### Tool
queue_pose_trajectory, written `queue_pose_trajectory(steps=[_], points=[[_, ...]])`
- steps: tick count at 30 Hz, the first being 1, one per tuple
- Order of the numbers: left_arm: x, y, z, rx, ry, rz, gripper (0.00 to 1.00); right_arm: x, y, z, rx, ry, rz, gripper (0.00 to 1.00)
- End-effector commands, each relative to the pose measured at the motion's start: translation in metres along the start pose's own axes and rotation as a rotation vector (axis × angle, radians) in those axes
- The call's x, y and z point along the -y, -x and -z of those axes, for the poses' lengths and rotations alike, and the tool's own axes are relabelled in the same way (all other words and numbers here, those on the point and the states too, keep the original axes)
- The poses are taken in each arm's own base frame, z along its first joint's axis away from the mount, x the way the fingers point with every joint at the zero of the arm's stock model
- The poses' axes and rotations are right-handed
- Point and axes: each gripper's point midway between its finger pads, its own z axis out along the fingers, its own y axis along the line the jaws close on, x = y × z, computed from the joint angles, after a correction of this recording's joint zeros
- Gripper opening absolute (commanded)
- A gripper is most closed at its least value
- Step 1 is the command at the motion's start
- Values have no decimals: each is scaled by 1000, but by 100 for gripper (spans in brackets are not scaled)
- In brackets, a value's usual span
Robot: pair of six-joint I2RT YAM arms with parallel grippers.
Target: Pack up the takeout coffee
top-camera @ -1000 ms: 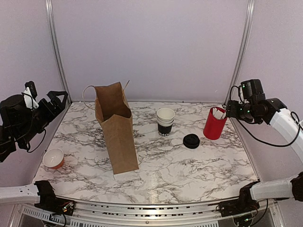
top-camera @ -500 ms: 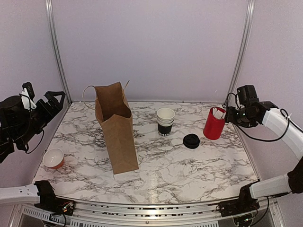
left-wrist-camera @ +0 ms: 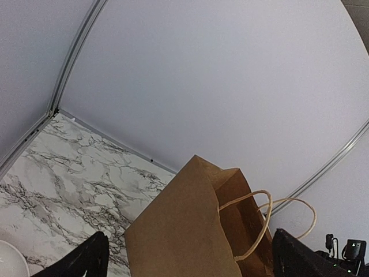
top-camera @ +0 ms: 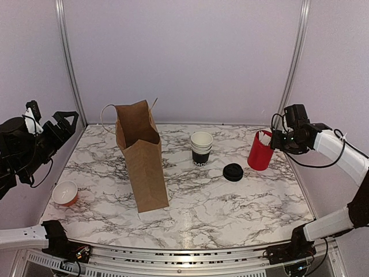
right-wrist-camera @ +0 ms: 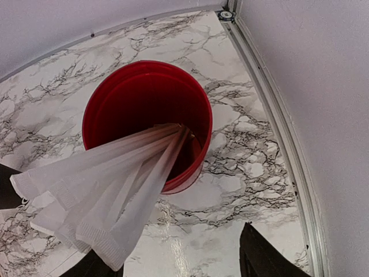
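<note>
No lidded black coffee cup shows in any view. A stack of lidless white-rimmed black cups [top-camera: 201, 148] stands mid-table, with a loose black lid [top-camera: 233, 172] to its right. A tall brown paper bag [top-camera: 142, 161] stands open left of centre; it also shows in the left wrist view [left-wrist-camera: 190, 231]. My left gripper [top-camera: 62, 121] is open and empty, raised at the far left, facing the bag. My right gripper [top-camera: 274, 138] is open and empty, just above and right of a red cup [top-camera: 260, 151]. In the right wrist view its jaws [right-wrist-camera: 176, 262] stand wide apart below that cup [right-wrist-camera: 147, 115].
The red cup holds white paper-wrapped sticks [right-wrist-camera: 104, 202] that lean out toward the right gripper. A small red-and-white bowl [top-camera: 65, 193] sits at the table's left edge. Metal frame posts and walls close in the table's back and sides.
My right gripper has come down and left, closer to the red cup's rim. My left arm has stayed where it was. Nothing on the table moved.
</note>
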Motion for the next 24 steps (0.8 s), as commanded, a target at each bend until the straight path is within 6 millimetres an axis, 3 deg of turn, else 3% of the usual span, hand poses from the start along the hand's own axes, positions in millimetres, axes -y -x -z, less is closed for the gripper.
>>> queue_pose_trajectory(steps=[1,24], points=[[-6,0,1,3,19,-2,99,-1,21,2,57,0,3,66],[-2,-1,-1,-6,17,0,99,-6,33,-8,77,-3,38,59]])
